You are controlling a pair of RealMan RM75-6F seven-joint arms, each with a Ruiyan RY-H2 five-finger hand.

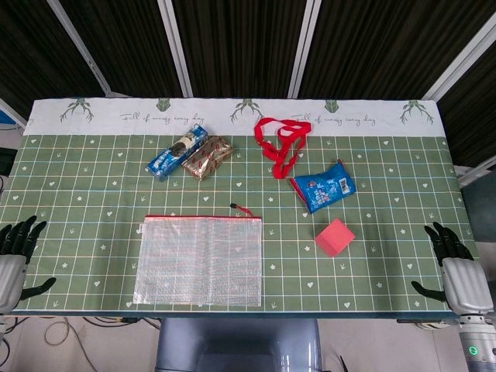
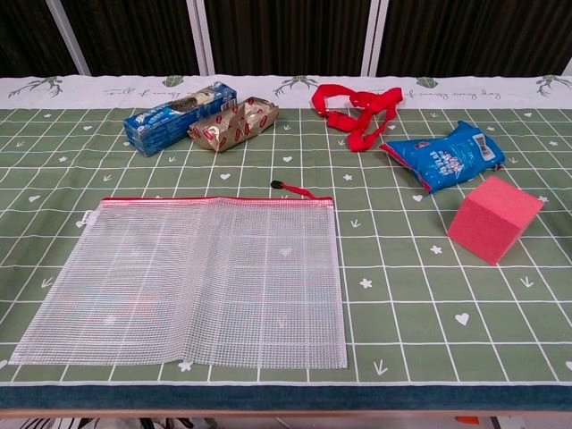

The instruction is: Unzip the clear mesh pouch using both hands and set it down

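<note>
Not started: your left hand (image 1: 14, 260) and right hand (image 1: 459, 273) rest spread, empty; reach inward to the clear mesh pouch with red zipper (image 1: 200, 260).

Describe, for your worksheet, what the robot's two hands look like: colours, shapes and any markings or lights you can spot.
Both show only in the head view, at the table's near corners. The left hand has dark, near-black fingers on a pale grey, boxy palm. The right hand matches: dark fingers, a light grey ribbed palm shell, and below it a grey wrist with a small green light. No sleeves or cables on them are visible.
</note>
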